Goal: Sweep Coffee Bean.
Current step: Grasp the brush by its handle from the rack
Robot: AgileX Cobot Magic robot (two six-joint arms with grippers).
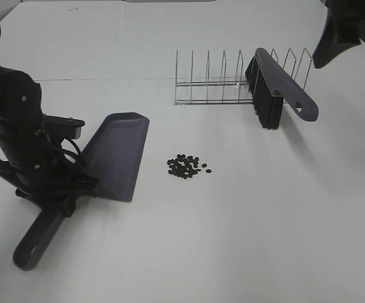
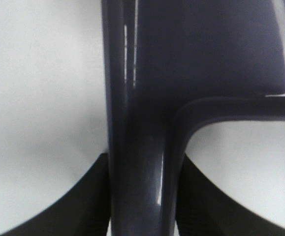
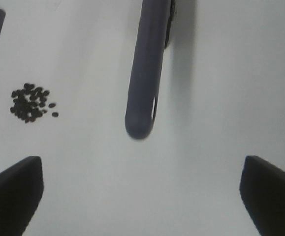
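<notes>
Surface: a plain white table (image 1: 264, 240), with a wire rack (image 1: 214, 85) standing toward the back.
Beans: the coffee beans (image 1: 186, 165) lay in one tight cluster on the table, near the dustpan's long edge and well apart from the brush.
Dustpan: the dustpan (image 1: 119, 151) sat left of the beans; whether its lip lay flat on the table could not be told.
Left gripper: the left gripper (image 2: 144, 196) had its jaws clamped on the dustpan's handle, one on each side.
Brush: the brush (image 1: 277, 88) leaned against the rack, bristles down, handle sloping out to the right.
Right gripper: the right gripper (image 3: 142, 194) hung above the free end of the brush handle, jaws wide apart and holding nothing.
Step in hand: most likely taking up the brush.
Doing it well: centre the handle between the jaws before closing, and grip back from the tip so the brush cannot swing. Lift it clear of the rack wires, then stroke gently from the far side of the beans toward the dustpan.
</notes>
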